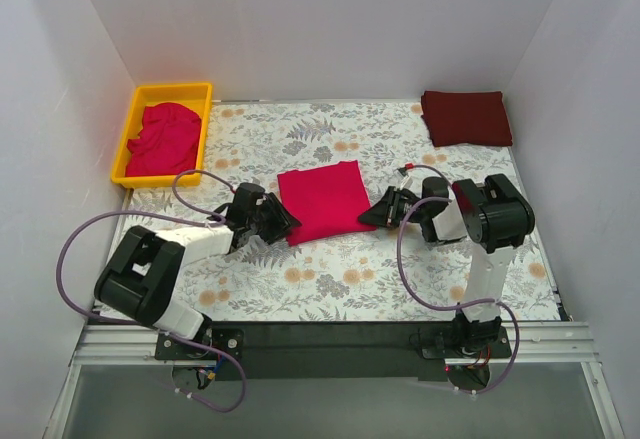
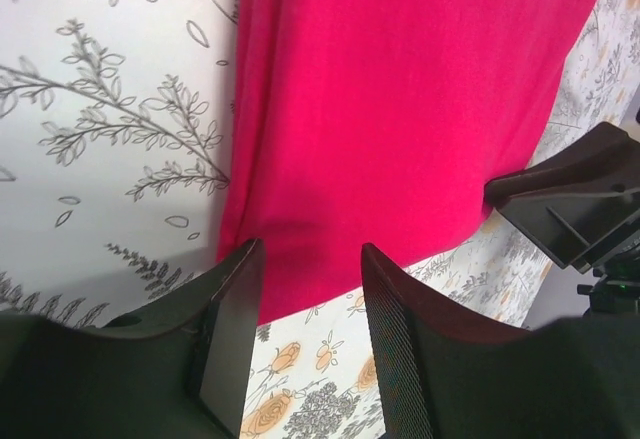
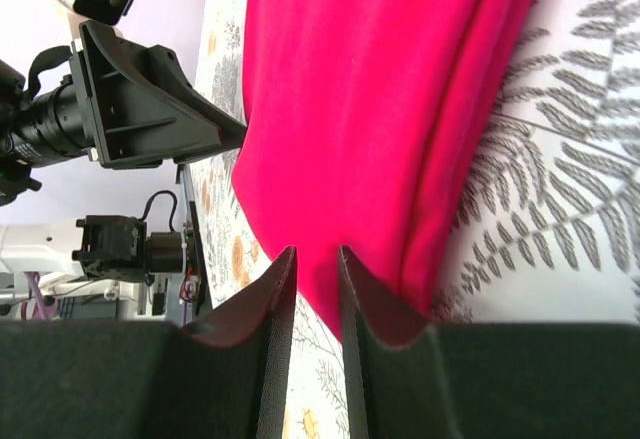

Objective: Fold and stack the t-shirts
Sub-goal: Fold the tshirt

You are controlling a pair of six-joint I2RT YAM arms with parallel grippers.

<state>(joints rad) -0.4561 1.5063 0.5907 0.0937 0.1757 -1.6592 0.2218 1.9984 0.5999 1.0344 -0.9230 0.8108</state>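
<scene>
A folded crimson-pink t-shirt (image 1: 322, 201) lies flat in the middle of the table. My left gripper (image 1: 285, 221) is at its near left corner, open and empty. In the left wrist view the shirt (image 2: 400, 99) reaches between the fingertips of that gripper (image 2: 310, 249). My right gripper (image 1: 370, 216) is at the shirt's near right corner. Its jaws (image 3: 317, 254) stand narrowly apart over the shirt's edge (image 3: 360, 109), gripping nothing. A dark maroon folded t-shirt (image 1: 466, 117) lies at the back right. More crimson-pink shirts (image 1: 163, 137) are bunched in the tray.
A yellow plastic tray (image 1: 205, 91) stands at the back left corner. White walls close in the table on the left, back and right. The two grippers face each other across the shirt, about a shirt's width apart.
</scene>
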